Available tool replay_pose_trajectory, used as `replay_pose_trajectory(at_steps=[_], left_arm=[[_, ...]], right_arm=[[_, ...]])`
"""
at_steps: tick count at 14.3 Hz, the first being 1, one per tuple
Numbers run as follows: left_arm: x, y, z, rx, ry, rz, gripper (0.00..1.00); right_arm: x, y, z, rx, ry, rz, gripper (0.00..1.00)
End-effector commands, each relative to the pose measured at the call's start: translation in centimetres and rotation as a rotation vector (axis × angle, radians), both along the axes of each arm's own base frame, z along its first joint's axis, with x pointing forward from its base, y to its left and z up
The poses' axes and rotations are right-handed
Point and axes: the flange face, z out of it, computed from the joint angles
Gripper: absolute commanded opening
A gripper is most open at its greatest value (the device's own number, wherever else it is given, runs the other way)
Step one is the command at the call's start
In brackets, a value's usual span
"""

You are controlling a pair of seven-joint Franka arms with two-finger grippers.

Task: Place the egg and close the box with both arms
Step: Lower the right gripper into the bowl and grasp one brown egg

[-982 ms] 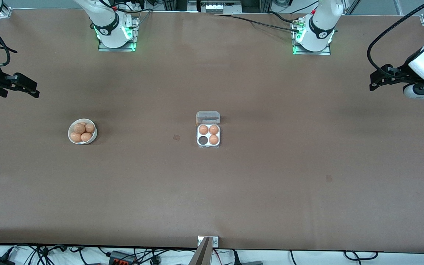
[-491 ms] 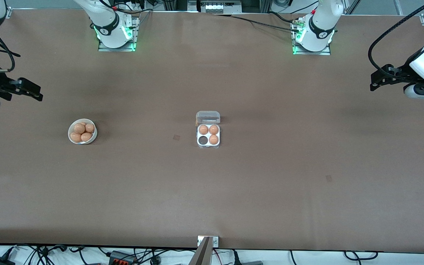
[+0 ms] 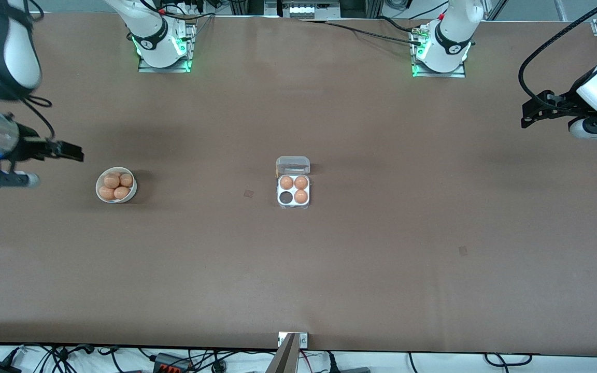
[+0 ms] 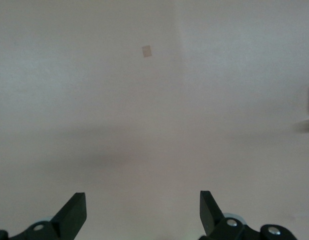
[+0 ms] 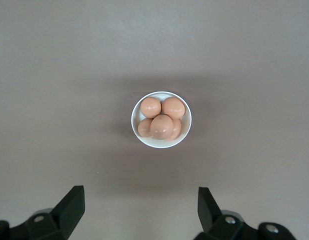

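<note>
At frame left, right gripper (image 3: 73, 153) hangs fingers wide beside bowl of eggs (image 3: 116, 185). Center over top egg (image 5: 162, 126), descend gently. Left gripper (image 3: 529, 115) waits wide at right edge.

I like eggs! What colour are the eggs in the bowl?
Light orange-brown eggs, in a white bowl; right wrist view shows them best.

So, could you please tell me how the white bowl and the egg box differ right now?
The bowl is round and heaped with five eggs; the box is square, holding three with one dark cell empty. The bowl has no lid; the box's clear lid stands open. The bowl lies toward the right arm's end. Both hold brown eggs.
</note>
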Motion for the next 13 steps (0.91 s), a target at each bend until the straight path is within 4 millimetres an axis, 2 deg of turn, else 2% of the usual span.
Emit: replay_pose_trajectory(at_steps=[1,3,6,8,10,13], left_arm=[[0.2,0.1,0.7,-0.018,0.004,-0.011,1.00],[0.2,-0.3,0.7,-0.048,0.003,-0.011,1.00],[0.2,-1.2,0.9,-0.050,-0.001,-0.026,1.00],[0.1,-1.6,1.0,-0.050,-0.001,-0.032,1.00],[0.2,-1.5,0.9,-0.050,-0.001,-0.028,1.00],[0.2,-1.3,0.9,-0.048,0.000,-0.024,1.00]], right_arm=[[1.2,-0.7,-5.6,-0.006,0.076,-0.037,1.00],[1.8,-1.1,-10.0,-0.005,0.116,-0.042,1.00],[1.9,-2.9,-15.8,-0.001,0.179,-0.069,1.00],[1.7,-3.1,-17.5,0.006,0.207,-0.077,1.00],[1.7,-3.0,-17.6,0.008,0.207,-0.078,1.00],[1.6,-3.1,-19.1,0.008,0.228,-0.080,1.00]])
